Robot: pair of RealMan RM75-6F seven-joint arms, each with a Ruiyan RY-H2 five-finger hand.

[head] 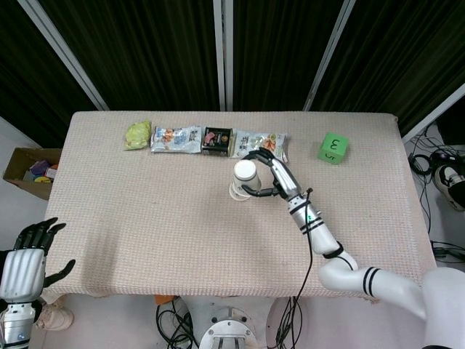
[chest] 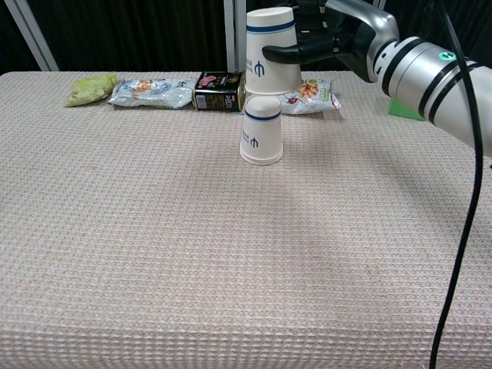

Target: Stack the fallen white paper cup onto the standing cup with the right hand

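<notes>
The held cup is gripped upside down in the right hand, fingers wrapped around its wall, directly above the standing cup, its rim just at that cup's top. The standing cup is set mid-surface, near a far row of snack packets; wide bare cloth lies nearer. The right arm is extended from the right. The left hand, fingers spread, is held off the near left edge.

Table with cup, snacks
</notes>
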